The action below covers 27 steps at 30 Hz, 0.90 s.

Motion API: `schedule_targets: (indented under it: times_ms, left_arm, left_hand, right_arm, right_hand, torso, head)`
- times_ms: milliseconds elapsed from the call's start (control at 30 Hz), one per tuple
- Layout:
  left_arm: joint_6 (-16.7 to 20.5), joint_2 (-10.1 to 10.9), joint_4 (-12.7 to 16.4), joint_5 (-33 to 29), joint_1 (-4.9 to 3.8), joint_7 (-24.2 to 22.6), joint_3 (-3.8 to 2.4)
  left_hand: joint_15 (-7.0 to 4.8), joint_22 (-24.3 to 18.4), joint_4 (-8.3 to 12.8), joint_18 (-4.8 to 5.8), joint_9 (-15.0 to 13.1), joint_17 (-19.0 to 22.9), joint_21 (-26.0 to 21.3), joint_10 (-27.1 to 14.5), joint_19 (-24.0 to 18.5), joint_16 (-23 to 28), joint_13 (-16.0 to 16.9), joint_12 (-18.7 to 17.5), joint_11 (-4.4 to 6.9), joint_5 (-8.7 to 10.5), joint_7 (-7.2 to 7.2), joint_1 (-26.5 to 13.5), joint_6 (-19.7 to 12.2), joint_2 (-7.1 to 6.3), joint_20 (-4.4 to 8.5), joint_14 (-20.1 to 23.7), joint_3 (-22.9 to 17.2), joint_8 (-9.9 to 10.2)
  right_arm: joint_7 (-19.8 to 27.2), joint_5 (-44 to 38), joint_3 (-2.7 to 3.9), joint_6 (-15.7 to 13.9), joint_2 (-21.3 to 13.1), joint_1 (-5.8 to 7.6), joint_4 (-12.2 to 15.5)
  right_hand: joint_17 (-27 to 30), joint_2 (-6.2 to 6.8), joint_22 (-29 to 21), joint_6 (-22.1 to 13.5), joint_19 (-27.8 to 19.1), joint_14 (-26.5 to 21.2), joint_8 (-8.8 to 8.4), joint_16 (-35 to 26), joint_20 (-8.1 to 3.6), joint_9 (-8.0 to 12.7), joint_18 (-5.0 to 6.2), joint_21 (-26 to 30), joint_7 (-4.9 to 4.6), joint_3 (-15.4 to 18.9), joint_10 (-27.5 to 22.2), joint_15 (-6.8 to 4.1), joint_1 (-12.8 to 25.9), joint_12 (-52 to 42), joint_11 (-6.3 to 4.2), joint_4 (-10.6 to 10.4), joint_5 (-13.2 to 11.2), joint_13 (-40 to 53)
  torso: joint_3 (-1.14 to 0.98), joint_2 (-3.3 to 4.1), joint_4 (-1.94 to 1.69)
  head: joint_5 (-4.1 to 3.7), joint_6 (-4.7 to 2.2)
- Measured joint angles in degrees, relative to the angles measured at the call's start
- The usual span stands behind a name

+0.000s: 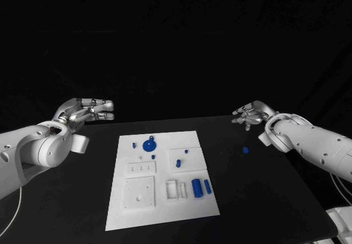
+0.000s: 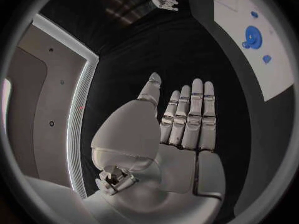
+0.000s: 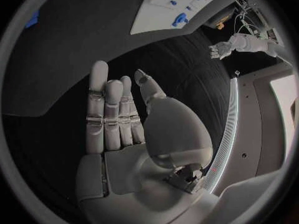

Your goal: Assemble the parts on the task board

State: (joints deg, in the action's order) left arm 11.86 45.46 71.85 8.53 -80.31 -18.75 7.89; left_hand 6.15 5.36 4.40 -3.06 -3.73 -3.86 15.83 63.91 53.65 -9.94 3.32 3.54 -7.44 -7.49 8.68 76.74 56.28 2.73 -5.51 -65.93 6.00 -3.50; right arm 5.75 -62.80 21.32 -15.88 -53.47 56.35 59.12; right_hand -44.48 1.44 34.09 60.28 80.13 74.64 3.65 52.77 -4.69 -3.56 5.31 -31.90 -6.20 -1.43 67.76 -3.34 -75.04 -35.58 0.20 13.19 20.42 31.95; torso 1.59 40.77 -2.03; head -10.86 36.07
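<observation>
Left hand (image 1: 88, 111) at 10 o'clock, right hand (image 1: 251, 115) at 2: both released, empty, clear of task board (image 1: 163, 203). Stray blue part (image 1: 245, 150) on worktop (image 1: 264, 198), likely first pick.

task board (image 1: 163, 203): mid-table | left hand (image 1: 89, 111): empty, raised | right hand (image 1: 250, 115): empty, raised

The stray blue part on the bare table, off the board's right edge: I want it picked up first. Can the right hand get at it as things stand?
Probably yes. The stray blue part lies alone on the black table, just in front of the right hand, which holds nothing, with nothing between them.
</observation>
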Motion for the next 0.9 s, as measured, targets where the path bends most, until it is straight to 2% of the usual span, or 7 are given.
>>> schedule_targets:
  times_ms: [200,267,333,500,633,800,900]
  left_arm:
    - [-0.26,1.03,3.33,0.59,0.39,0.80,0.44]
    - [-0.36,1.19,4.03,0.71,0.54,0.97,0.54]
    - [-0.52,1.27,4.68,0.80,0.68,1.12,0.62]
    - [-0.95,1.30,5.51,0.94,0.91,1.34,0.75]
    - [-1.23,1.30,5.78,0.99,1.07,1.48,0.84]
    - [-1.48,1.22,5.82,0.99,1.16,1.56,0.87]
    - [-1.57,1.23,5.82,0.96,1.21,1.57,0.89]
  left_hand:
    - [0.00,-0.16,0.08,0.00,0.00,0.00,0.00,0.18,0.00,0.00,0.00,0.00,0.17,0.00,0.00,-0.22,0.01,0.22,0.00,0.00,0.08,0.00]
    - [0.00,-0.16,0.08,0.00,0.00,0.05,0.00,0.18,0.00,0.00,0.00,0.00,0.17,0.00,0.00,-0.22,0.01,0.22,0.00,0.00,0.08,0.00]
    - [0.00,-0.26,0.23,0.00,0.01,0.05,0.00,0.18,0.00,0.00,-0.01,0.00,0.17,0.00,0.00,-0.11,0.00,0.34,0.00,0.00,0.23,0.00]
    - [0.00,-0.36,0.23,0.00,0.01,0.05,0.00,0.18,0.00,0.00,-0.01,0.00,0.17,0.00,0.00,0.08,0.00,0.52,0.00,0.00,0.24,0.00]
    - [0.00,-0.42,0.23,0.00,0.01,0.05,0.00,0.18,0.00,0.00,-0.01,0.00,0.17,0.00,0.00,0.08,0.00,0.52,0.00,0.00,0.23,0.00]
    - [0.00,-0.52,0.23,0.00,0.01,0.05,0.02,-0.35,0.00,0.00,0.04,0.00,-0.36,0.00,0.31,0.08,-0.30,0.52,0.00,0.00,0.24,0.00]
    - [0.00,-0.52,0.23,0.00,0.02,0.05,0.23,-0.35,-0.01,0.00,0.04,0.00,-0.36,0.00,0.31,0.08,-0.31,0.52,0.00,0.00,0.23,0.01]
  right_arm:
    - [-2.53,-3.44,-0.04,0.26,-1.54,-1.84,1.27]
    - [-3.92,-5.36,-0.05,0.42,-1.83,-2.36,1.24]
    - [-5.23,-7.62,-0.07,0.59,-1.96,-2.77,0.74]
    - [-7.23,-12.85,-0.39,0.79,-2.09,-3.29,-0.84]
    - [-7.61,-16.69,-1.62,0.69,-2.09,-3.60,-2.20]
    - [-7.06,-19.46,-3.79,-0.14,-2.07,-3.90,-3.52]
    - [-6.26,-21.00,-4.63,-1.28,-1.76,-4.06,-4.21]
  right_hand:
    - [-3.61,0.36,5.87,-0.01,-0.92,0.58,0.00,1.81,0.30,0.00,1.33,-3.83,0.01,-0.40,-3.27,-0.12,-0.51,-11.90,0.00,-0.75,-1.32,10.98]
    - [-4.04,0.53,7.06,0.73,-1.24,0.85,-0.05,1.81,-0.01,0.03,1.34,-4.38,0.26,-6.35,-3.27,-0.39,-2.07,-13.02,0.00,1.54,-7.02,12.44]
    - [-4.72,3.12,8.95,1.84,-1.56,1.08,-0.13,1.81,-0.32,0.05,1.34,-5.29,0.42,-16.02,-3.19,-0.61,0.08,-14.97,-0.20,2.50,-8.28,14.85]
    - [-8.91,6.60,13.04,3.09,-2.59,1.71,-0.13,3.96,-0.94,0.05,1.32,-7.29,1.19,-27.36,-2.08,-1.25,0.07,-20.20,-1.52,2.33,-10.43,20.86]
    - [-11.86,7.09,16.02,4.70,-3.62,1.91,-0.13,5.44,-1.34,0.05,1.30,-8.61,2.11,-31.59,-1.75,-1.44,-0.91,-21.20,-1.80,1.35,-16.87,21.80]
    - [-13.67,7.64,18.24,5.29,-3.89,2.08,-0.13,6.08,-1.44,0.00,1.32,-9.56,2.51,-32.36,-1.55,-1.62,-0.37,-22.61,-2.52,0.56,-14.63,22.39]
    - [-15.88,7.69,20.79,5.61,-2.98,3.23,-0.13,7.35,-1.80,0.00,1.32,-11.08,2.53,-31.51,0.33,-2.07,-0.31,-25.36,-2.82,-0.65,-16.21,24.43]
  torso:
    - [-0.28,-0.34,0.79]
    - [-0.39,-0.45,1.05]
    - [-0.47,-0.54,1.26]
    - [-0.66,-0.74,1.56]
    - [-0.75,-0.86,1.66]
    - [-0.81,-0.96,1.69]
    - [-0.84,-0.97,1.76]
  head:
    - [-1.23,0.54]
    - [-1.64,0.73]
    - [-1.88,0.83]
    - [-2.50,0.97]
    - [-2.94,0.93]
    - [-3.33,1.02]
    - [-3.39,0.95]
